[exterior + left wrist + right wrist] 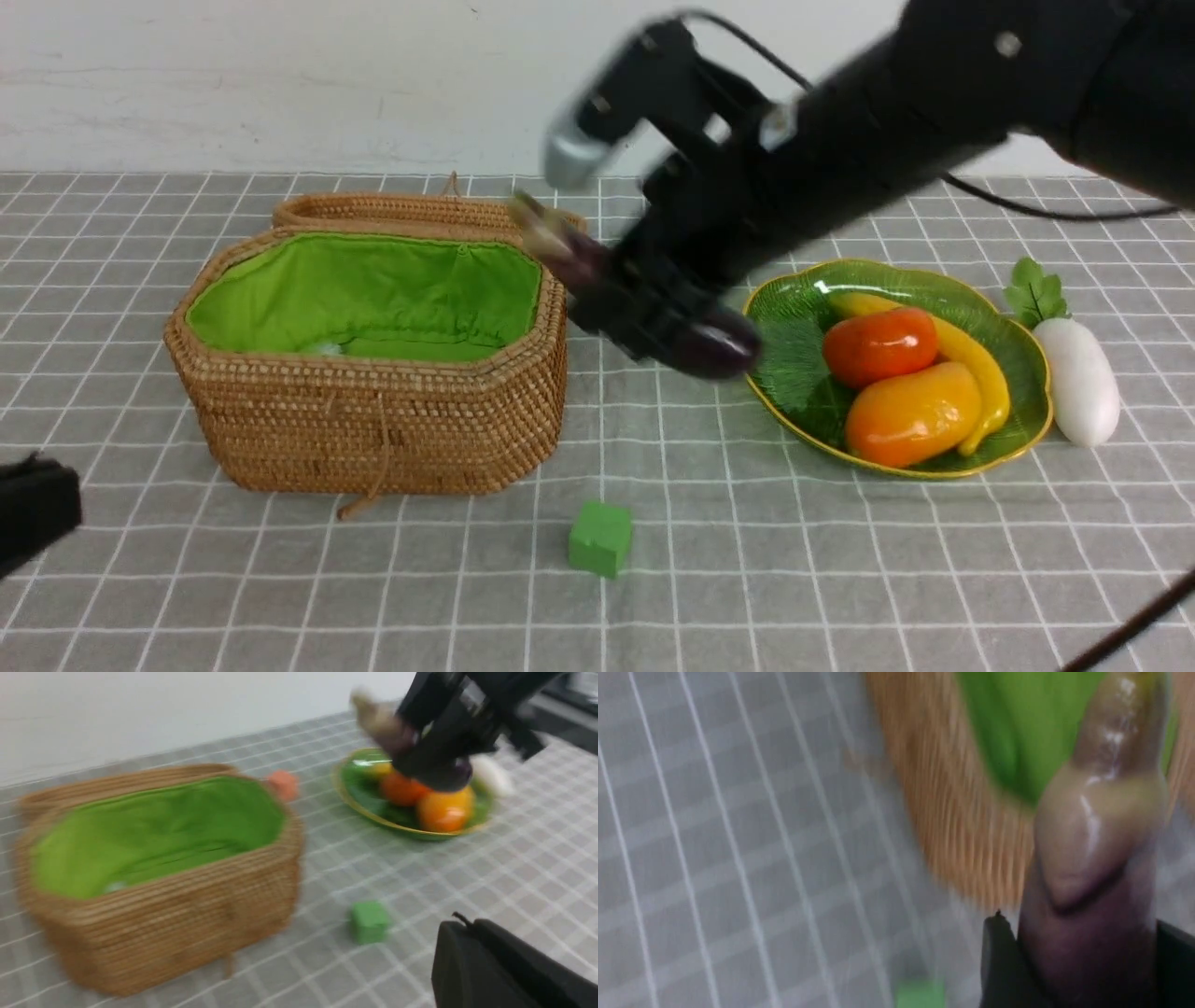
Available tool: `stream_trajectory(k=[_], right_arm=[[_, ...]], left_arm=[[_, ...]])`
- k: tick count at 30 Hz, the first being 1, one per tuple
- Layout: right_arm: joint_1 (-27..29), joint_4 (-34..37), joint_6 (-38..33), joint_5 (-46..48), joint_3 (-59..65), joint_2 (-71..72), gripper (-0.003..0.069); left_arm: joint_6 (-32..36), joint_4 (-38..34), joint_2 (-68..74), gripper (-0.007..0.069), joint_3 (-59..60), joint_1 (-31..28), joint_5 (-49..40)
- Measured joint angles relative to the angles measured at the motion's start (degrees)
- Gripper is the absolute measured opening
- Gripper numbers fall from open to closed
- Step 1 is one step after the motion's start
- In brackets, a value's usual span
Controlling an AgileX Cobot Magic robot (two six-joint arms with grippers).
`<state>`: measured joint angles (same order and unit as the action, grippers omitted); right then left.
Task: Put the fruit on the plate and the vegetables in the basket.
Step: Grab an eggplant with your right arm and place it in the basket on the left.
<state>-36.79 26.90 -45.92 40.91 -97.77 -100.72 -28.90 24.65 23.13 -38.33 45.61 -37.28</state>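
Grey checked tabletop (840, 560) starts with a green cube (600, 539) at lower centre and the left jaws, closed on nothing, still moving at lower left, out of the way. Mid-frame, the right jaws clamp the eggplant (714, 343) high, I'd guess to clear the basket (373, 420) rim. Fruit (910, 411) fills the plate (794, 373); the radish (1081, 378) lies just beside it, far right.

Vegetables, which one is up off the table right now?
The dark purple eggplant, held in the jaws of the right gripper between the basket and the plate. The white radish lies on the cloth beside the plate.
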Motion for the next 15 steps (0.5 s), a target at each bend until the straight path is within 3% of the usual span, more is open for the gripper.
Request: stream_trajectory(k=[3, 10, 11, 12, 13, 14, 15], right_arm=[[-2.0, 7.3, -3.6, -7.8, -8.1, -7.0, 0.0340], [-2.7, 13.5, -8.9, -15.0, -17.3, -21.2, 0.0372], [-2.7, 14.0, -8.9, -15.1, -18.3, -23.6, 0.0484], [-2.7, 14.1, -8.9, -15.1, -18.4, -23.8, 0.0498], [-2.7, 13.9, -8.6, -14.2, -18.5, -23.9, 0.0589], [-2.7, 13.7, -8.3, -13.2, -18.7, -23.6, 0.0631], [-2.7, 13.5, -8.0, -13.0, -18.7, -23.6, 0.0636]], left_arm=[[-6.9, 5.9, 0.0, -0.0013, 0.0, 0.0, -1.5], [-9.3, 8.1, 0.0, -0.0013, 0.0, 0.0, -1.9], [-9.5, 8.1, 0.0, -0.0013, 0.0, 0.0, -1.9], [-9.5, 8.1, 0.0, -0.0013, 0.0, 0.0, -1.9], [-9.5, 8.1, 0.0, -0.0013, 0.0, 0.0, -1.9], [-9.5, 8.1, 0.0, -0.0013, 0.0, 0.0, -1.9], [-9.5, 8.1, 0.0, -0.0013, 0.0, 0.0, -1.9]])
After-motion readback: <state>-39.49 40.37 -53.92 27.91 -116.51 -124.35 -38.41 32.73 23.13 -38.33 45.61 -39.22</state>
